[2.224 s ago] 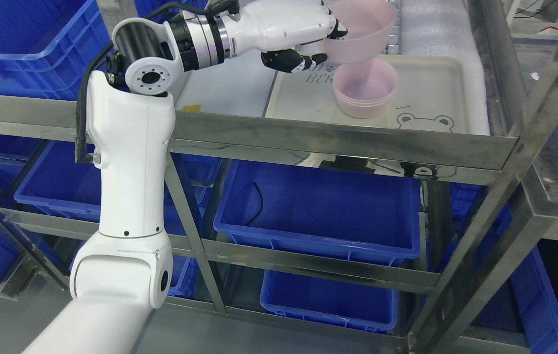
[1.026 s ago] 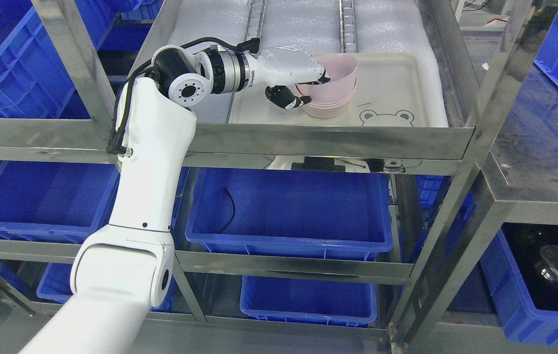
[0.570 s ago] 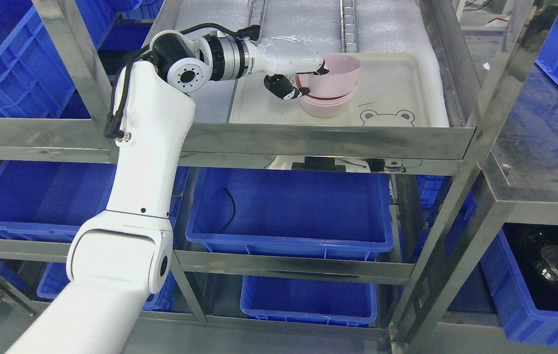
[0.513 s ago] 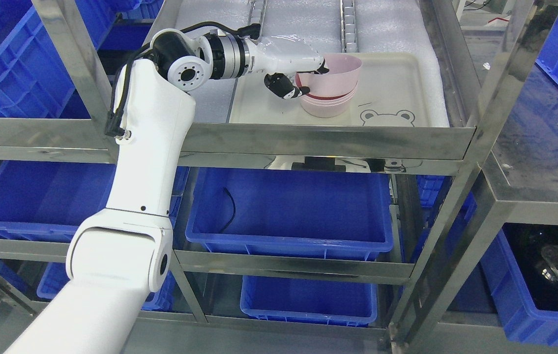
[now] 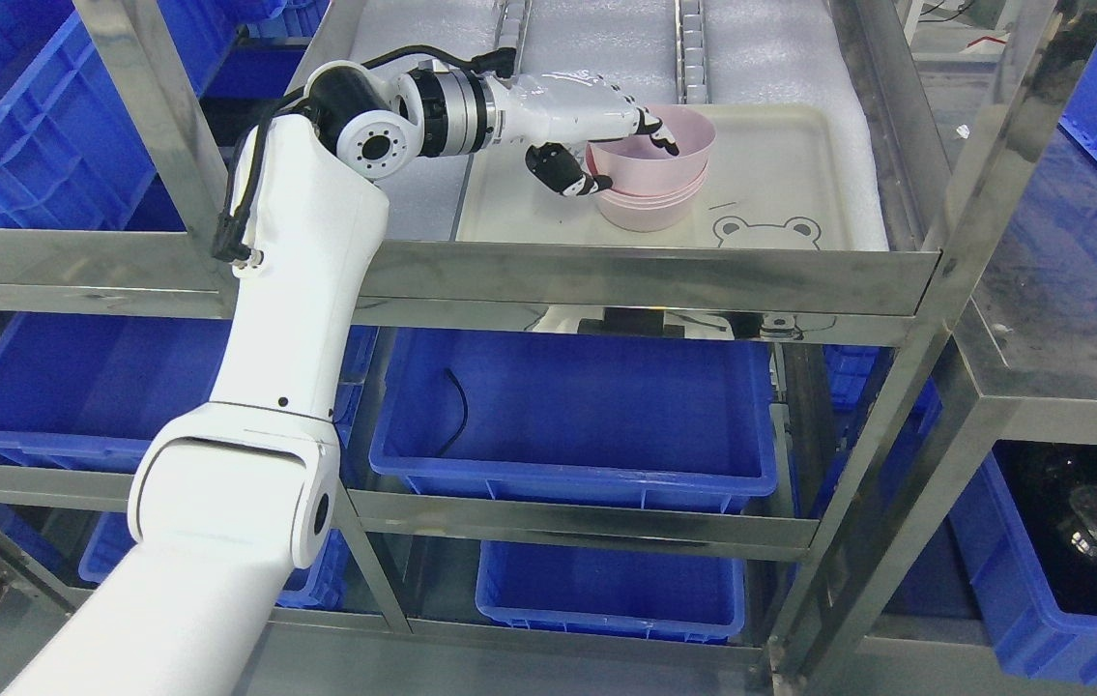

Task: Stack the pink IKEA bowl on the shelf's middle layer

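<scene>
Pale pink and glossy, the bowl sits nested atop a pink stack on the cream tray, near the shelf's front edge. Left hand's fingers straddle its rim, loosely spread.

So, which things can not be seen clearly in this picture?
- Head view: how many bowls are in the pink stack; their rims merge.
- Whether the left hand still grips the top bowl; fingers cover its near rim.
- Tray print: the hand hides it.
- Right arm: outside the frame.
</scene>
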